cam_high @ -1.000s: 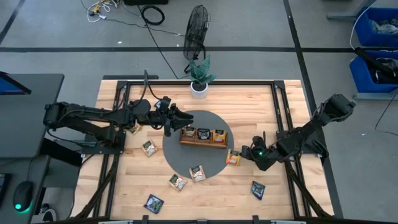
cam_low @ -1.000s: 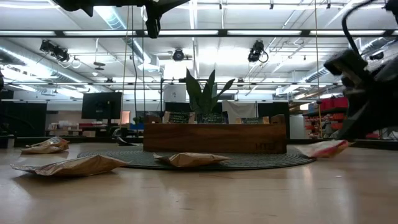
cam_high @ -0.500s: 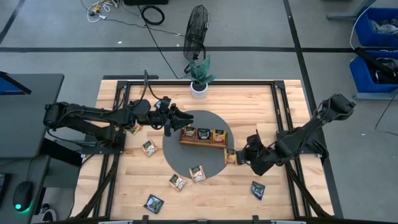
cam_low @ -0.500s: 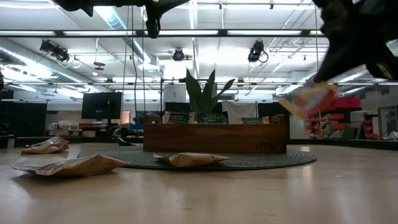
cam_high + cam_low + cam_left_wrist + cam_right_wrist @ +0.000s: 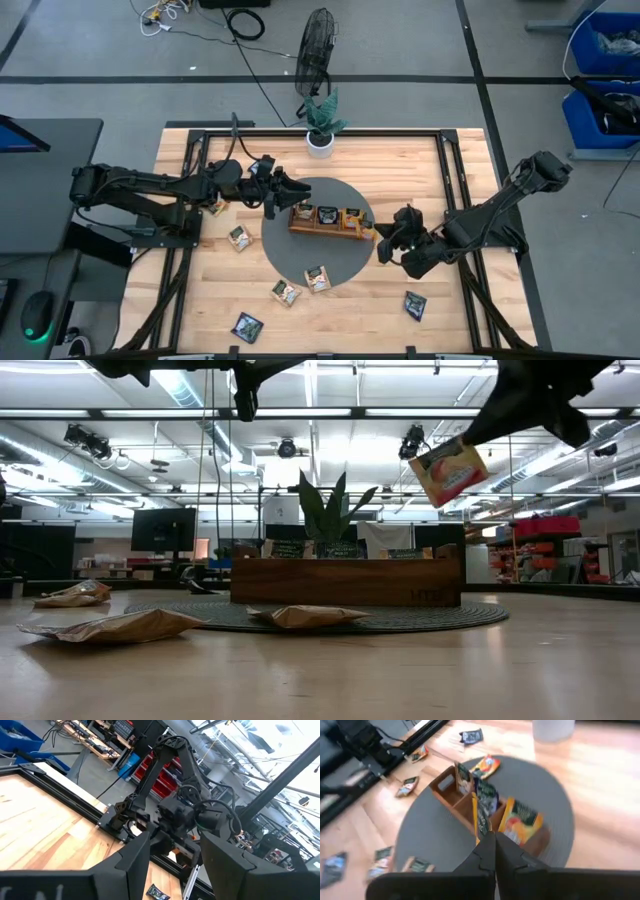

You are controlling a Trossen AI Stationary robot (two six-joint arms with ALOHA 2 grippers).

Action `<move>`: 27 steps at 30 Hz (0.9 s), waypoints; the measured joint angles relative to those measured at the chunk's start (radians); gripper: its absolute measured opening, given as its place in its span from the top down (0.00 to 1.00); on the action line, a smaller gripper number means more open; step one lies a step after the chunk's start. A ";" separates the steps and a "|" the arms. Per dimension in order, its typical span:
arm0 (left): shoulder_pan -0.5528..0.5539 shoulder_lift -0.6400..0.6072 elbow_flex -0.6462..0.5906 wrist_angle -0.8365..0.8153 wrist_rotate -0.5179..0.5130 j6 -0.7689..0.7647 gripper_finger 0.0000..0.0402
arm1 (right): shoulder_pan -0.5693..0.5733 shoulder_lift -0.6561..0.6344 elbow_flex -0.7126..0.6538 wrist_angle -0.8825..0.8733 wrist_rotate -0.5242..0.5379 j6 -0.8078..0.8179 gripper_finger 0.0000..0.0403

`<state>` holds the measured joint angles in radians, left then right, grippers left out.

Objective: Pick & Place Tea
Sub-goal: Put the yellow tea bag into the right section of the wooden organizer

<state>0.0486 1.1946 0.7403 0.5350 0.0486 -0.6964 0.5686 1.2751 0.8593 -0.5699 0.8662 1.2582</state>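
An orange-yellow tea sachet [image 5: 450,470] hangs in the air by the right end of the brown wooden tray [image 5: 328,217], with my right gripper [image 5: 384,238] shut on it. The tray stands on a round grey mat [image 5: 300,255] and holds three sachets on edge [image 5: 522,822]. More tea sachets lie flat: one on the mat [image 5: 318,278], others on the wood [image 5: 238,237] [image 5: 286,292] [image 5: 415,304]. My left gripper [image 5: 278,190] hovers open and level over the mat's far left part, holding nothing. My right gripper pinches the orange-yellow sachet between its two fingers at the sachet's upper corner [image 5: 474,446]. The fingers come from the table's right, slanting down. The sachet hangs tilted below them, well clear of the table and higher than the tray's top.
A potted green plant [image 5: 321,125] stands at the table's far edge behind the tray. Dark sachets lie near the front edge [image 5: 247,325], and one lies under the left arm [image 5: 215,207]. Black frame rails run along the table's sides [image 5: 455,190].
My right gripper has risen from the mat's right edge and gone toward the tray, rolling as it went and staying shut. The orange-yellow sachet, which lay at table height, is now lifted clear and hangs tilted above the tray's right end.
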 joint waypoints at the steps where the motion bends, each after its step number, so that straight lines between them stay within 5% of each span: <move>1: 0.000 0.000 0.000 0.000 0.000 -0.005 0.55 | -0.010 0.000 0.000 0.012 0.006 -0.051 1.00; 8: 0.000 0.000 0.000 0.000 0.019 -0.031 0.55 | -0.105 0.000 -0.001 0.128 -0.003 -0.393 1.00; 13: 0.000 0.000 0.000 0.000 0.019 -0.034 0.55 | -0.193 0.000 -0.066 0.301 -0.103 -0.551 1.00; 27: 0.000 0.000 0.000 0.000 0.019 -0.056 0.55 | -0.306 0.000 -0.323 0.714 -0.243 -0.619 1.00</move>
<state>0.0486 1.1946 0.7403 0.5350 0.0677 -0.7528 0.2622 1.2751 0.5361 0.1444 0.6232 0.6388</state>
